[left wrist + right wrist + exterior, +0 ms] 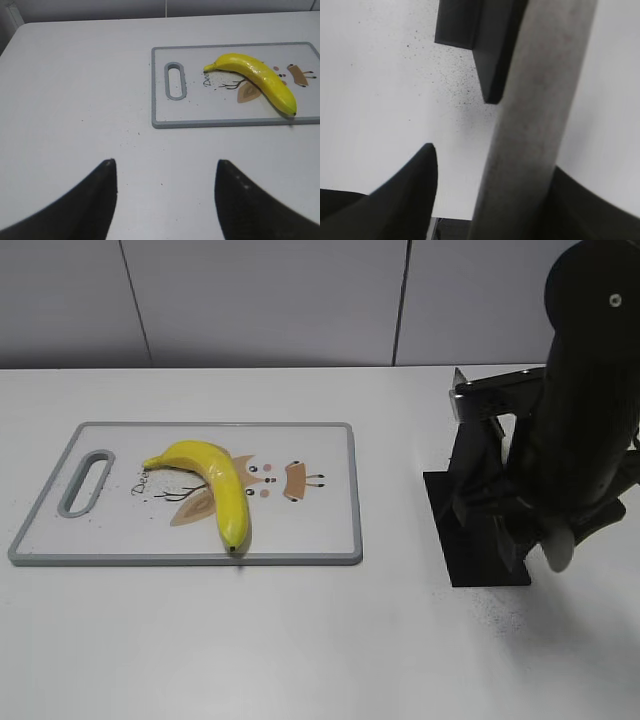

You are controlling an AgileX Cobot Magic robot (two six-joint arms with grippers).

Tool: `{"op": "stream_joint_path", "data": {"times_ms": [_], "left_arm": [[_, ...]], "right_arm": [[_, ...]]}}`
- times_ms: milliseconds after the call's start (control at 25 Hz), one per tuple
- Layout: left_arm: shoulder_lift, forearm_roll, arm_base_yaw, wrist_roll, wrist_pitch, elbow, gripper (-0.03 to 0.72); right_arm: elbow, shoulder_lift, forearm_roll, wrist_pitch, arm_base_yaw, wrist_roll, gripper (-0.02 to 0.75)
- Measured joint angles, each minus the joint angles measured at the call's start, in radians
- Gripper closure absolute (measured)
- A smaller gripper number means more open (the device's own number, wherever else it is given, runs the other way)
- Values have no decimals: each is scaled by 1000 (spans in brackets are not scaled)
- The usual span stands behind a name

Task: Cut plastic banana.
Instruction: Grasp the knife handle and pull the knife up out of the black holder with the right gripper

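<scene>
The plastic banana (215, 483) is glossy yellow and whole. It lies curved on the white cutting board (310, 530), stem end to the left; it also shows in the left wrist view (260, 80). My left gripper (165, 172) is open and empty above bare table, left of and nearer than the board (210, 107). My right gripper (492, 160) is open, with a grey knife handle (540, 100) standing between its fingers. The handle is against the right finger, with a gap to the left one. In the exterior view my right arm (585, 420) hangs over the black knife stand (480, 540).
The board has a grey rim, a handle slot (88, 480) at its left end and a cartoon print. The knife stand's base plate (457, 22) lies on the white table right of the board. A grey wall stands behind the table.
</scene>
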Motion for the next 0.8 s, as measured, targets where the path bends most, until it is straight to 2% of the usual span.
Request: {"op": "stream_joint_path", "data": {"times_ms": [200,800], "left_arm": [[0,0,0,0,0,0,106],[0,0,0,0,0,0,106]], "right_arm": [[0,1,-28,13,-5,62,563],[0,-59,-42,30,-8,90,575]]}}
